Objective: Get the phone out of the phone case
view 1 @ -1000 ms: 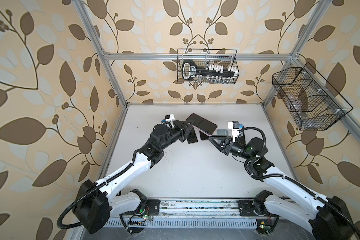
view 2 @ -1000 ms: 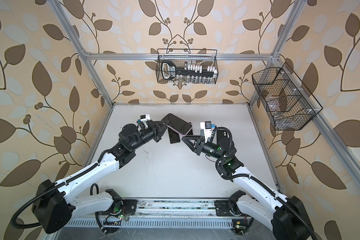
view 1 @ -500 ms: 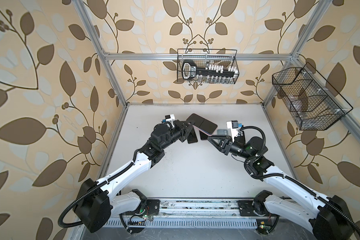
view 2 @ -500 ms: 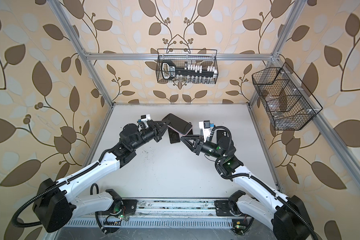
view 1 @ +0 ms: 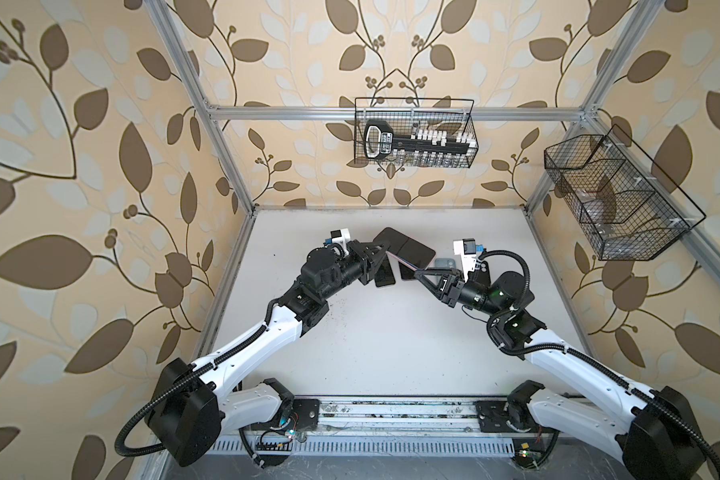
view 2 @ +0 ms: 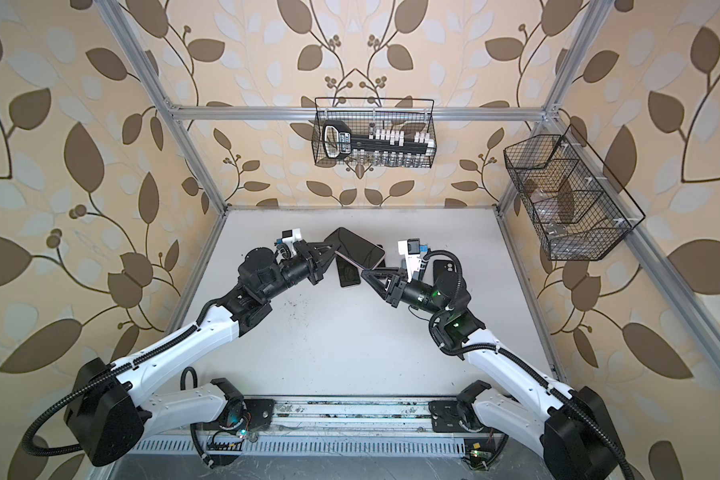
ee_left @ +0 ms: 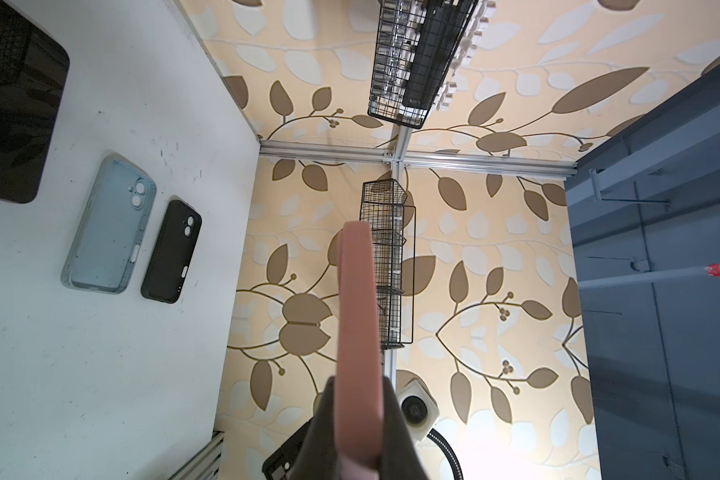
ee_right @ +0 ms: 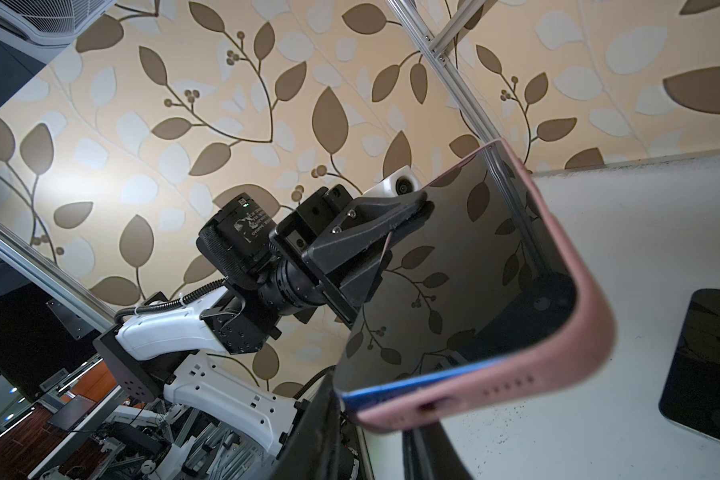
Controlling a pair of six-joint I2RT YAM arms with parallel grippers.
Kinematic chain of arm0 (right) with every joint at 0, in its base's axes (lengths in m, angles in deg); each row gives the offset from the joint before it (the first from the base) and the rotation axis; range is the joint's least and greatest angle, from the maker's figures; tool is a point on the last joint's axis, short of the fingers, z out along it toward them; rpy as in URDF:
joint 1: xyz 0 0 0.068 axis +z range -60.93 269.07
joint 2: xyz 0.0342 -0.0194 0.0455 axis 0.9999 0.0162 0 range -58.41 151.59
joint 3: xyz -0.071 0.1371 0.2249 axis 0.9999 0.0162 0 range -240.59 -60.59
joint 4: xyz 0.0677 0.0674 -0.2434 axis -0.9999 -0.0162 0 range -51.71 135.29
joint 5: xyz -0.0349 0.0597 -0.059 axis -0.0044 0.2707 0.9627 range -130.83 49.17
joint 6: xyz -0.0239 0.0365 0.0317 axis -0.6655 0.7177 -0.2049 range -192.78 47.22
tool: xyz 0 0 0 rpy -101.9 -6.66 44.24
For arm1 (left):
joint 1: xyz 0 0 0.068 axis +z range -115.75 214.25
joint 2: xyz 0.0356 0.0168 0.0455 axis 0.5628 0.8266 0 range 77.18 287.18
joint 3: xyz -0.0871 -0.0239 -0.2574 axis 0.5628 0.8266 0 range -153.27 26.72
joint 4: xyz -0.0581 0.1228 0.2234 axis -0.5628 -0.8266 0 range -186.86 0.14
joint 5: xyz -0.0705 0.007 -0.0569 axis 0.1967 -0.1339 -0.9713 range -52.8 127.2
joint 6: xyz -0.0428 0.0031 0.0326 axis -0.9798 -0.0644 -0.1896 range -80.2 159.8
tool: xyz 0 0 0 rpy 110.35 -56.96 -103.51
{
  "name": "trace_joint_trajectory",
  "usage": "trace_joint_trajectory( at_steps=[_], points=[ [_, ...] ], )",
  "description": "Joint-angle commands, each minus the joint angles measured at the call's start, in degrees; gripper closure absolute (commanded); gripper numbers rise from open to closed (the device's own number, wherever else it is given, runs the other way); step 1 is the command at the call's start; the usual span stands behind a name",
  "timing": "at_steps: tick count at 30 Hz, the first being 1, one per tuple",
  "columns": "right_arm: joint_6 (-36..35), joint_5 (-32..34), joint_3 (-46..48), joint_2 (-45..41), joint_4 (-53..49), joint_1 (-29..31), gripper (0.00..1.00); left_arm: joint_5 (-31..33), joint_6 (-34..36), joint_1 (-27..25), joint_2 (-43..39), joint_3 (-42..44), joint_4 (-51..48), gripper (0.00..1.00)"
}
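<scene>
left pincer [view 1: 386, 249] clamped on pink phone case [ee_right: 566, 349], arm raised; right pincer [view 1: 416, 274] narrow around its end, grip unclear.

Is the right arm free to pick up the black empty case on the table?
Probably not: the right gripper is busy around the pink-cased phone, though nothing covers the black case.

Left arm [view 1: 258, 337] and right arm [view 1: 574, 368] stretched forward, elbows bent, wrists angled inward. Left pincer [view 1: 385, 250] clamped tight. Right pincer [view 1: 417, 274] near it, jaws narrow.
</scene>
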Motion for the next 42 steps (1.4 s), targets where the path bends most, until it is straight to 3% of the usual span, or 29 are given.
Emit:
trace_joint_trajectory(
  at_steps=[1, 16, 23, 26, 29, 33, 36, 39, 41, 42],
  points=[
    [0.81, 0.85, -1.75, 0.45, 3.53, -0.45, 0.79, -0.99, 0.93, -0.32, -2.45, 0.07, 4.26, 1.00],
    [0.35, 2.33, -0.60, 1.01, 3.00, -1.53, 0.87, -1.24, -0.17, -0.96, -4.38, 0.16, 3.38, 1.00],
    [-2.68, 1.31, -0.17, 1.14, 0.09, -1.79, 0.82, -2.32, 2.08, -1.15, -3.88, -2.39, 0.93, 1.00],
    [-8.63, -1.06, -2.13, -1.10, -10.02, -2.32, 0.73, -2.38, 6.77, -0.29, -2.80, -4.39, -1.60, 1.00],
    [-13.47, -4.91, -4.83, -3.47, -20.45, -4.11, 0.61, -7.86, 13.85, 4.68, -0.76, -8.36, -6.57, 1.00],
    [-21.27, -7.60, -10.34, -5.78, -37.25, -8.51, 0.41, -20.88, 22.21, 12.23, 4.66, -14.80, -8.79, 1.00],
    [-25.95, -9.67, -15.88, -4.93, -47.65, -11.53, 0.29, -30.47, 30.43, 14.22, 9.56, -21.69, -13.73, 1.00],
    [-34.49, -5.22, -25.00, -1.46, -62.51, -11.56, 0.23, -38.44, 41.64, 14.23, 14.07, -28.87, -21.80, 1.00],
    [-38.94, -3.92, -30.41, 1.54, -69.79, -11.49, 0.00, -41.90, 49.30, 14.30, 15.51, -32.39, -27.89, 1.00],
    [-41.05, -3.87, -33.10, 2.92, -72.85, -11.52, 0.00, -41.59, 53.33, 14.31, 15.61, -33.27, -30.69, 1.00]
  ],
)
